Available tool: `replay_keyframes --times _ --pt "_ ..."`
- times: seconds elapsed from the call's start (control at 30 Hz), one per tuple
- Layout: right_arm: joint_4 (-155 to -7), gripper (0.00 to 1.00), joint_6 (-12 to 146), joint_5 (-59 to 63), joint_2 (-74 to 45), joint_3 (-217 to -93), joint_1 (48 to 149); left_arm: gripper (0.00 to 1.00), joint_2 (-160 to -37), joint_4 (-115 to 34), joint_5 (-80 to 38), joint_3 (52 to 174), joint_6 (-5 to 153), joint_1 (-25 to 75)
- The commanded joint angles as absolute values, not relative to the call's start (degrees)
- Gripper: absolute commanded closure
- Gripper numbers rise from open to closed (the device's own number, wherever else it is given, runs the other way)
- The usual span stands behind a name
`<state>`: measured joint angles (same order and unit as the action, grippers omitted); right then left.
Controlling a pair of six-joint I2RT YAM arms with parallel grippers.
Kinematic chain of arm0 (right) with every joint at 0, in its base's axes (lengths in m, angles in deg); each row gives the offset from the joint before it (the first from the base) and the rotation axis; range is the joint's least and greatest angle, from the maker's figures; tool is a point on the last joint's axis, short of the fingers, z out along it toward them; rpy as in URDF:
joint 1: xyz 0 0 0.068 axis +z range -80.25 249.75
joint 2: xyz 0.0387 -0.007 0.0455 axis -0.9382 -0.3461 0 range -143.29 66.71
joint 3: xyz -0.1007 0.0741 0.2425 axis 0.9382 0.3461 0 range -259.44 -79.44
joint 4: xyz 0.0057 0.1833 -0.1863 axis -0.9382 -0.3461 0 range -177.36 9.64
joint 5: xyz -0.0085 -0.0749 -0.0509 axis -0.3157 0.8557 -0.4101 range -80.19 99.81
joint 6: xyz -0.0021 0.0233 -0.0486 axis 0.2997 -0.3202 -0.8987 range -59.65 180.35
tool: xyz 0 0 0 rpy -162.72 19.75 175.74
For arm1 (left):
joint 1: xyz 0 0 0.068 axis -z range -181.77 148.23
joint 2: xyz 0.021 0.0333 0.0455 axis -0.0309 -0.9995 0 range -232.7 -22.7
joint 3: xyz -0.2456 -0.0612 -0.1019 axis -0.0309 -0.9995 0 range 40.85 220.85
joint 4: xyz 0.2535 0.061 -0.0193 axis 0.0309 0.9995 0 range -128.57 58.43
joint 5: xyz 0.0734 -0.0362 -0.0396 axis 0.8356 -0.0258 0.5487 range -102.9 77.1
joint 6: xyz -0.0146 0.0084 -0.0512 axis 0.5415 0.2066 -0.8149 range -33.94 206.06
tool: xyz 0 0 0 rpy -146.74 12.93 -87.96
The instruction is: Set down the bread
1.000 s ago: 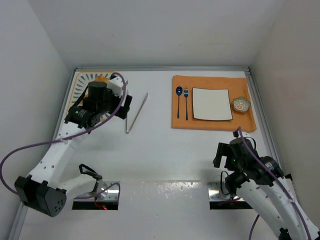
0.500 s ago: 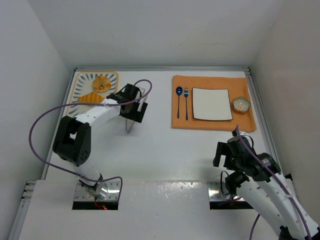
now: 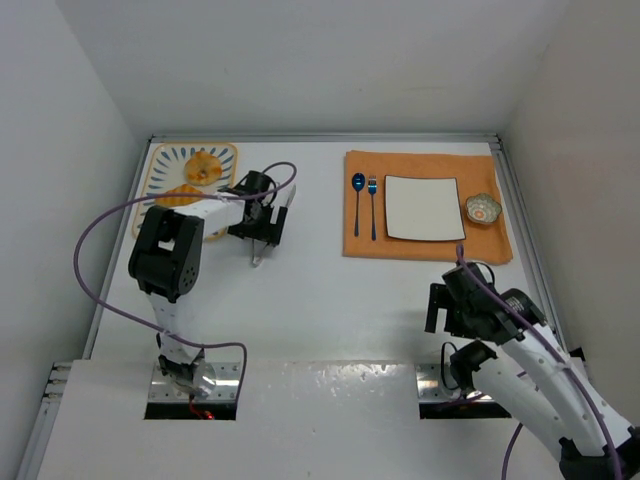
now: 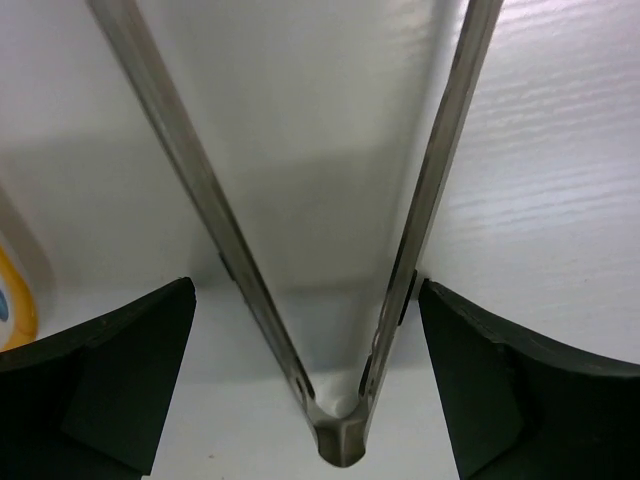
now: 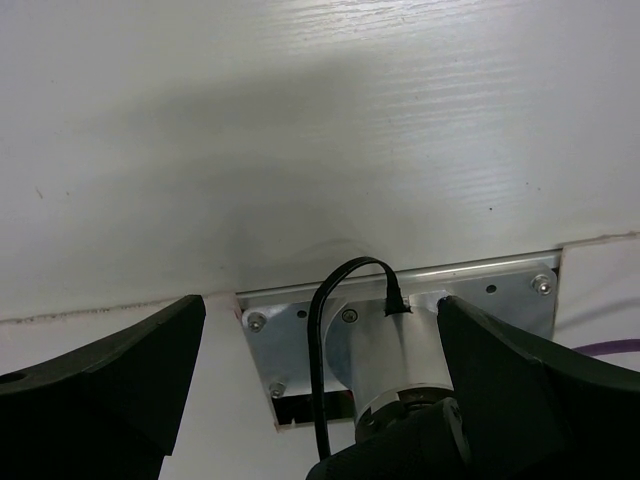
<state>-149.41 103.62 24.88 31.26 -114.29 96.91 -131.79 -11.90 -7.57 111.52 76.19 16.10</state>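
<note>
White walls on three sides, closing in a white table point(image 3: 320, 300). At upper right of the top view, lays out an orange placemat point(image 3: 355, 240) under a square white plate point(image 3: 424, 208). At upper left, carries a patterned tray point(image 3: 228, 158).

Just right of that tray, finds the left end effector point(image 3: 262, 215) low over the table, fingers point(image 4: 100, 390) spread wide, gripping nothing. At lower right, sets the right end effector point(image 5: 320, 300), fingers likewise apart and empty, well apart from tray and placemat.

On the tray, holds the bread point(image 3: 203, 166): round bun near the top edge, ridged wedge just below, partly hidden behind the arm. Puts both pieces left of the left end effector, near but not touching.

Under that end effector, shows metal tongs point(image 4: 208, 200), hinge at the bottom of the wrist view, blades fanning upward between the fingers; in the top view, long axis from lower left to upper right.

Looks like the left arm's job: closing on the tongs first, then swinging left.
</note>
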Motion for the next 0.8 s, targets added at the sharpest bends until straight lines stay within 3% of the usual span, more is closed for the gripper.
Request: replay_keyframes --times 0.0,0.2,0.4,0.53,0.77 --pt "-148.6 0.00 103.3 26.8 29.4 -116.0 96.9 0.00 -133.7 -15.5 -9.6 113.8 76.0 15.9" --pt "-149.7 0.00 103.5 28.7 28.3 -118.0 97.0 0.03 -138.9 -16.6 -11.5 117.7 75.5 14.8" --pt "-149.5 0.00 103.3 29.7 27.9 -119.1 96.9 0.17 -140.5 -16.6 -11.5 119.2 74.2 14.2" --pt "-150.2 0.00 103.5 29.8 27.9 -119.3 97.0 0.32 -137.5 -15.9 -11.5 117.4 74.2 14.2" --pt "-151.1 0.00 104.3 30.0 30.6 -119.9 96.9 0.36 -131.1 -8.9 -12.0 121.4 77.8 14.2"
